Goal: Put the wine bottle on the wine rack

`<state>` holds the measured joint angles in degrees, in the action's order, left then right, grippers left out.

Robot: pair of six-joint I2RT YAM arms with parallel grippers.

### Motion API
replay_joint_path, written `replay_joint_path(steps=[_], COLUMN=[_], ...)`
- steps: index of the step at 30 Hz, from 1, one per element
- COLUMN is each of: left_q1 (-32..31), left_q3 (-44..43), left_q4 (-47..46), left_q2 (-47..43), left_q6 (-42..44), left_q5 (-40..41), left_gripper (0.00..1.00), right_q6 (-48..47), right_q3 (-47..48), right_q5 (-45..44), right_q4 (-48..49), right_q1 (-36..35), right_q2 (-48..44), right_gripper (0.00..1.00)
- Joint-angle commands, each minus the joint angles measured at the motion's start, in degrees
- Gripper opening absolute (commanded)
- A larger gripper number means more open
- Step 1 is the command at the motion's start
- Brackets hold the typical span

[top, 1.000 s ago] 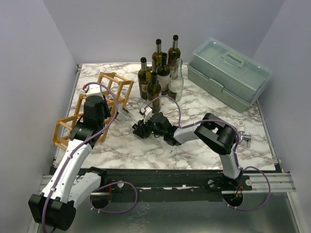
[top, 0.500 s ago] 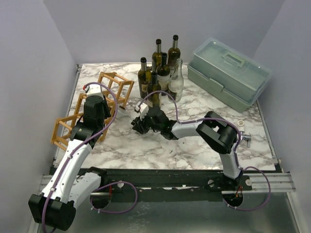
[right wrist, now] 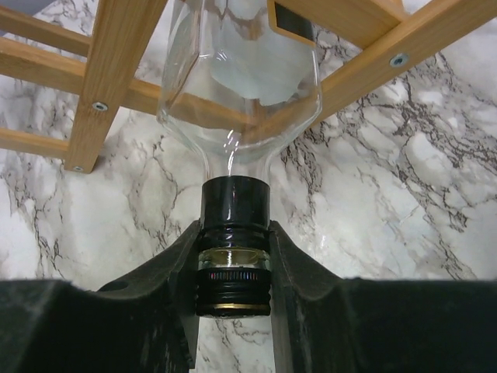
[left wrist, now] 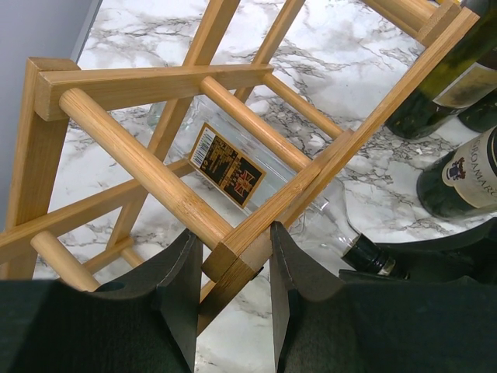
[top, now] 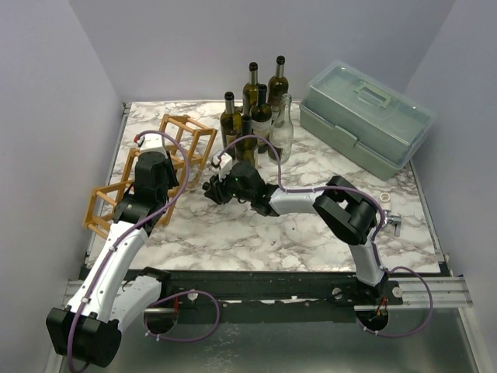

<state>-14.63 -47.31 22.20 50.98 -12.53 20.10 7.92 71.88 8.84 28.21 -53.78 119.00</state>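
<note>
The wine rack [top: 185, 123], a lattice of light-brown sticks, lies tilted along the table's left side. My left gripper [left wrist: 233, 252] is shut on one corner joint of the wine rack [left wrist: 147, 167]. The wine bottle [left wrist: 233, 167] is clear glass with a dark label and lies on its side, its body inside a rack cell. My right gripper [right wrist: 233, 249] is shut on the wine bottle's [right wrist: 241, 78] black-capped neck, just outside the wine rack's [right wrist: 116, 70] frame. From above, the right gripper [top: 220, 189] sits right beside the rack, and the left gripper [top: 165, 176] is under its wrist.
Several dark bottles [top: 252, 116] and one clear bottle [top: 281, 128] stand at the back, just right of the rack. A pale green toolbox [top: 365, 116] fills the back right corner. A small white ring [top: 386, 199] lies near the right edge. Walls close in left and right.
My right gripper has moved left and back with the bottle, sliding its body farther into the rack cell. The left arm still grips the rack's corner.
</note>
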Motion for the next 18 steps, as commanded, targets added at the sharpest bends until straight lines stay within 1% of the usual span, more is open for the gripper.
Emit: replay_joint_path(steps=[1, 2, 5, 7, 10, 11, 14, 15, 18], left_q1=[0.2, 0.3, 0.7, 1.0, 1.6, 1.9, 2.9, 3.5, 5.1], left_q3=[0.0, 0.0, -0.1, -0.2, -0.3, -0.3, -0.8, -1.1, -2.2], left_q4=[-0.6, -0.6, -1.1, -1.5, -2.3, -2.6, -3.3, -3.4, -3.4], left_q2=[1.7, 1.8, 2.7, 3.3, 4.2, 4.6, 6.4, 7.1, 8.5], left_q6=[-0.1, -0.2, -0.4, -0.5, -0.8, -1.0, -1.3, -1.5, -2.6], left_q5=[-3.8, -4.0, -4.5, -5.2, -6.2, -6.9, -9.1, -9.7, -11.1], left_gripper=[0.0, 0.0, 0.0, 0.0, 0.0, 0.0, 0.0, 0.0, 0.0], right_q6=[1.0, 0.7, 0.1, 0.0, 0.6, 0.6, 0.0, -0.3, -0.5], right_q3=[-2.4, -2.9, -5.4, -6.8, -8.8, -9.8, -12.7, -13.6, -16.8], right_q5=[-1.3, -1.4, -1.7, -2.3, -2.8, -2.7, -3.4, -3.9, -7.2], right_q4=[0.8, 0.6, 0.1, -0.8, -2.6, -3.0, -4.7, -5.4, -6.6], right_q1=[0.0, -0.1, -0.4, -0.8, -0.9, -0.9, -0.9, -0.9, -0.9], right_q2=[-0.9, -1.4, -3.7, -5.9, -9.7, -11.4, -16.2, -17.9, -22.4], right_gripper=[0.35, 0.43, 0.63, 0.74, 0.84, 0.89, 0.98, 0.99, 1.0])
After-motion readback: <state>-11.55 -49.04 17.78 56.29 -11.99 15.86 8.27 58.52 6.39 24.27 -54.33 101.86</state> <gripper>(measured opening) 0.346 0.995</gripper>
